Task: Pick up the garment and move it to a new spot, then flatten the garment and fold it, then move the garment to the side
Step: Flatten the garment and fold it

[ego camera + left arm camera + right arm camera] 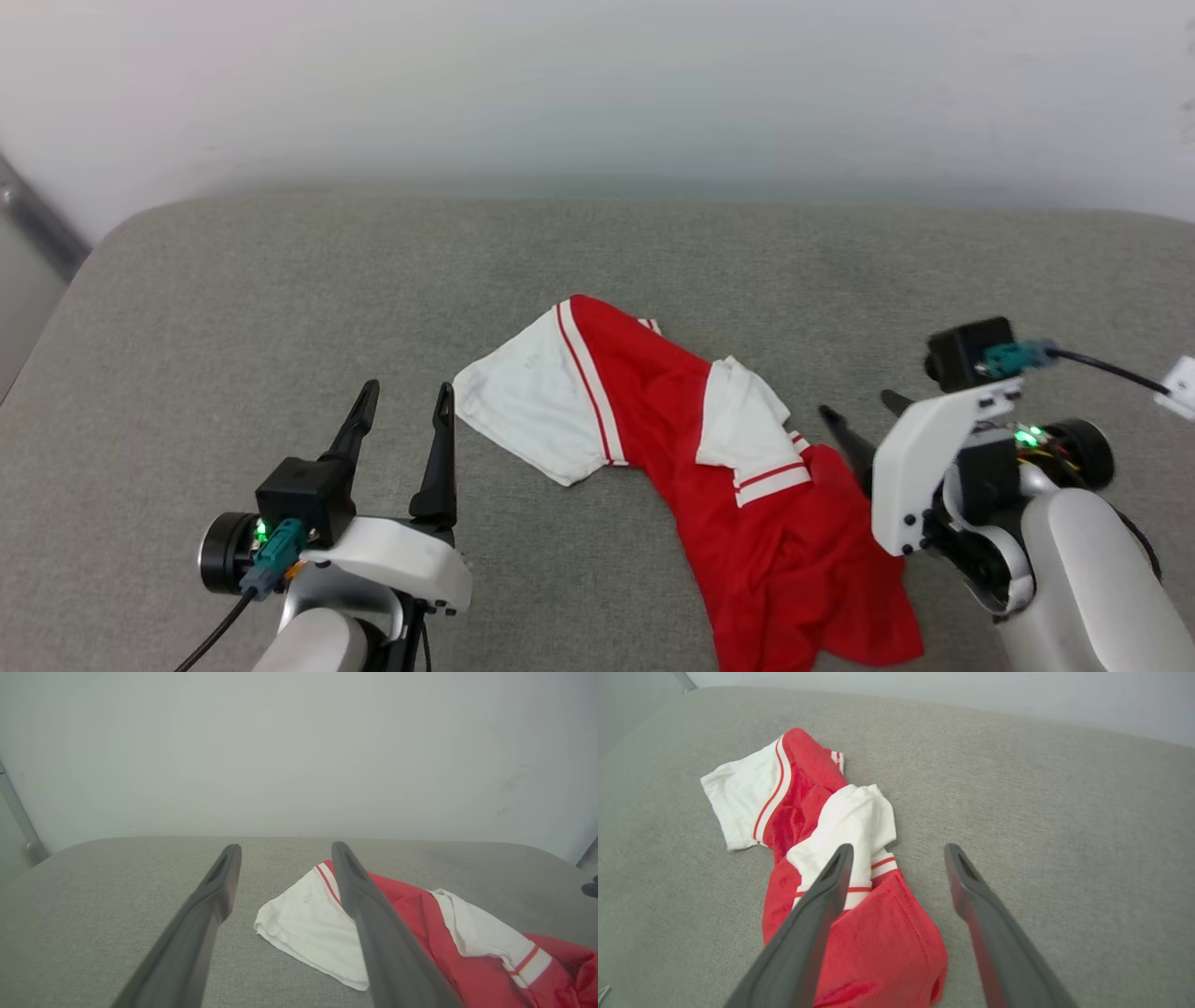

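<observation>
We see the garment (653, 411) lying crumpled on a grey padded surface (233, 308), running from the centre of the head view to its lower right, with one white sleeve spread at its left end and another folded over the red middle. At lower left, our left gripper (409, 387) has its fingers spread and empty, just beside that left sleeve. At right, our right gripper (859, 406) is also spread, holding nothing, close to the red body; we cannot tell whether it touches.
</observation>
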Controlling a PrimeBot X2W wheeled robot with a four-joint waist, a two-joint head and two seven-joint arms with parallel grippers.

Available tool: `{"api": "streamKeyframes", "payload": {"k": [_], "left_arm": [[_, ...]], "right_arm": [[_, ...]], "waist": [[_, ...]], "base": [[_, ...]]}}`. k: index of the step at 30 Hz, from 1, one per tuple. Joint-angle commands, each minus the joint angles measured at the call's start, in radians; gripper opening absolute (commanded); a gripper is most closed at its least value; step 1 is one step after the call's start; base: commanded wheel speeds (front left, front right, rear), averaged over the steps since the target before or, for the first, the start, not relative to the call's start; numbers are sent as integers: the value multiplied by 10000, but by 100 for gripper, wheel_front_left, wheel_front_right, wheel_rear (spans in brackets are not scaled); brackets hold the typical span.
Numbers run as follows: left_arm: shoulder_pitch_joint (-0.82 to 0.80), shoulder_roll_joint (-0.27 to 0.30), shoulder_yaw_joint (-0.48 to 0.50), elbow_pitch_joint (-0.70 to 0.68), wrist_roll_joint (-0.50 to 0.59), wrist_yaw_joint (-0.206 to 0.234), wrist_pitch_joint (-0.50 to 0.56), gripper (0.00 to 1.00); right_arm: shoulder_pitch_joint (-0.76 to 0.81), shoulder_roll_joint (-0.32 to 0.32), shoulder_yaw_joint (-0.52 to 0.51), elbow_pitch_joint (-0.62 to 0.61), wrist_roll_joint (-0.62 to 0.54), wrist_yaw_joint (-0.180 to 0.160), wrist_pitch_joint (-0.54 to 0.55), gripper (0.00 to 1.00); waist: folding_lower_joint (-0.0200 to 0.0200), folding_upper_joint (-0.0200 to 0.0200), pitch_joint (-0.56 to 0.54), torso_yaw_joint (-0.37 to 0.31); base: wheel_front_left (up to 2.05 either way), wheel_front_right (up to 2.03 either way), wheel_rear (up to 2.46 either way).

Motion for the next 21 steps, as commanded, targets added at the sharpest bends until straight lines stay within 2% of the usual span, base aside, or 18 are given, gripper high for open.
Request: {"api": "streamKeyframes", "payload": {"k": [1,5,9,16,17,18,21], "left_arm": [[-234,-81,-72,35,64,-81,-78,100],[-702,-283,-274,240,149,-285,-185,100],[-1047,-503,-403,522,212,-393,-282,100],[-1252,-678,-476,890,241,-501,-408,100],[-1249,-702,-469,952,219,-514,-412,100],[-1238,-715,-456,1011,208,-525,-432,100],[-1119,-695,-371,1119,180,-502,-473,100]], "right_arm": [[-519,-167,631,191,335,-1,689,100],[-1399,-558,1910,607,807,-1,1732,100],[-1976,-868,2986,1220,1102,-1,2255,100],[-2415,-1106,3657,2321,1337,-1,2470,99],[-2480,-1152,3682,2428,1314,-1,2377,46],[-2561,-1184,3672,2516,1288,-1,2230,0],[-2761,-1234,3476,2567,1278,-1,1744,0]], "waist": [[0,-1,452,470],[0,-1,872,929],[0,-1,1142,1227],[0,-1,1303,1348],[0,-1,1298,1337],[0,-1,1275,1316],[0,-1,1185,1177]], "base": [[0,0,0],[0,0,0],[0,0,0],[0,0,0],[0,0,0],[0,0,0],[0,0,0]]}}
